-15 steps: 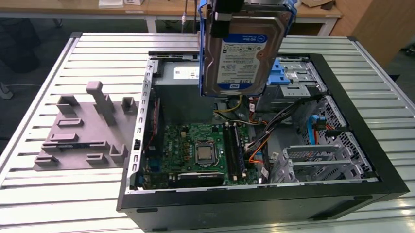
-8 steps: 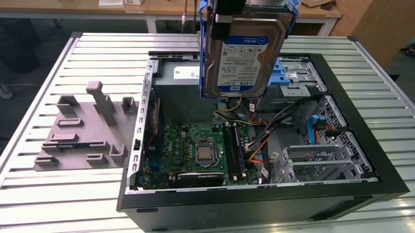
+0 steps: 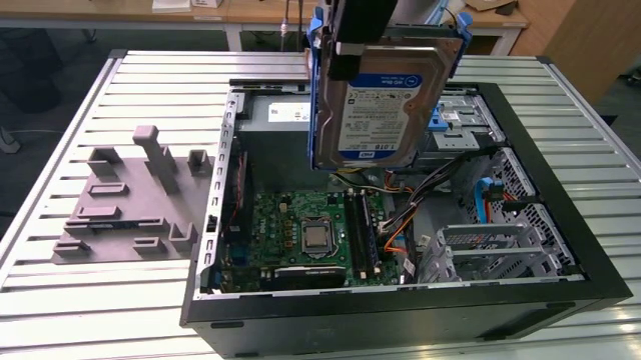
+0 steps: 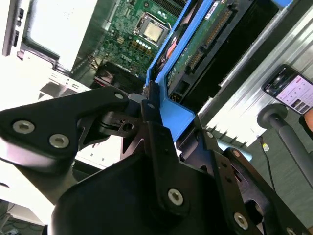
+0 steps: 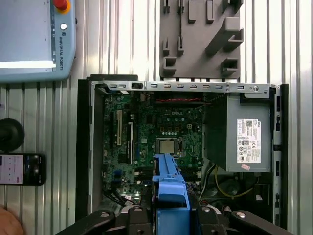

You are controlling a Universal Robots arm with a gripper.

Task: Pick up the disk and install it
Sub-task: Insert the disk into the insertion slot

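The disk (image 3: 376, 105), a silver hard drive with a white-and-blue label in a blue plastic carrier, hangs upright in the air over the open computer case (image 3: 561, 300). My gripper (image 3: 353, 46) is shut on its upper end. In the second wrist view the black fingers (image 4: 149, 110) clamp the blue carrier (image 4: 176, 115), with the drive seen edge-on. In the first wrist view the carrier's blue edge (image 5: 168, 188) juts out from the gripper (image 5: 170, 215) above the motherboard (image 5: 161, 132).
The case lies open on a slatted metal table (image 3: 150, 82). Inside are the motherboard (image 3: 300, 232), a grey power supply (image 5: 244, 142) and a metal drive cage (image 3: 501, 251). A grey fixture plate (image 3: 130, 202) lies beside the case. A teach pendant (image 5: 34, 39), a phone (image 5: 19, 169) and a hand (image 5: 7, 226) are nearby.
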